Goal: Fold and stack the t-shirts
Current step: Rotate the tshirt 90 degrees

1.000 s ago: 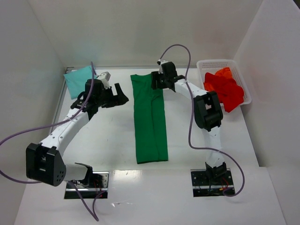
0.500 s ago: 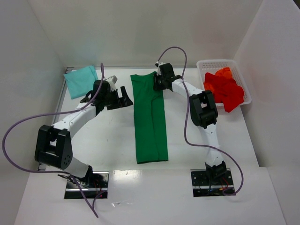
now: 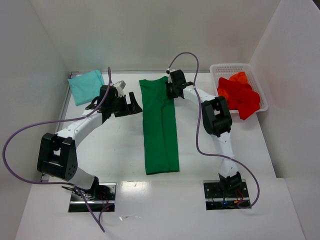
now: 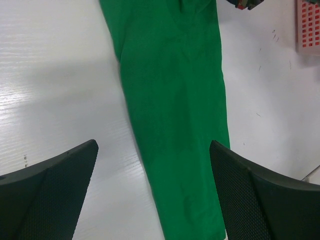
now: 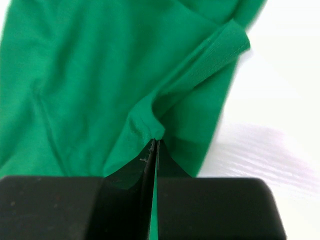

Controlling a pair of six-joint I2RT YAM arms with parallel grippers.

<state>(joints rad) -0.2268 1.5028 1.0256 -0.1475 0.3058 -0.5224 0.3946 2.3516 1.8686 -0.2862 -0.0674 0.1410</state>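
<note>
Because the right gripper (image 5: 155, 146) is pressed shut on only a thin puckered ridge of the dark green t-shirt (image 3: 160, 125), near that shirt's far right corner, the likeliest failure is the cloth slipping free as soon as it is lifted. If only the top layer is caught, the long fold could peel open instead of travelling whole. The shirt lies as a narrow strip down the middle of the table (image 3: 110, 150), running from the far edge toward the near edge. A pull from one corner alone would probably skew or bunch it, since the left gripper (image 3: 134, 104) hangs beside the shirt's far left corner with its jaws wide apart and nothing between them. The pale teal t-shirt (image 3: 86, 86) sits folded at the far left corner and the red t-shirts (image 3: 240, 95) are heaped in the basket (image 3: 227, 66) at the far right corner. How many layers are pinched cannot be seen, the overhead view hides the fingertips behind the wrist, and the red heap may be two shirts or more.
</note>
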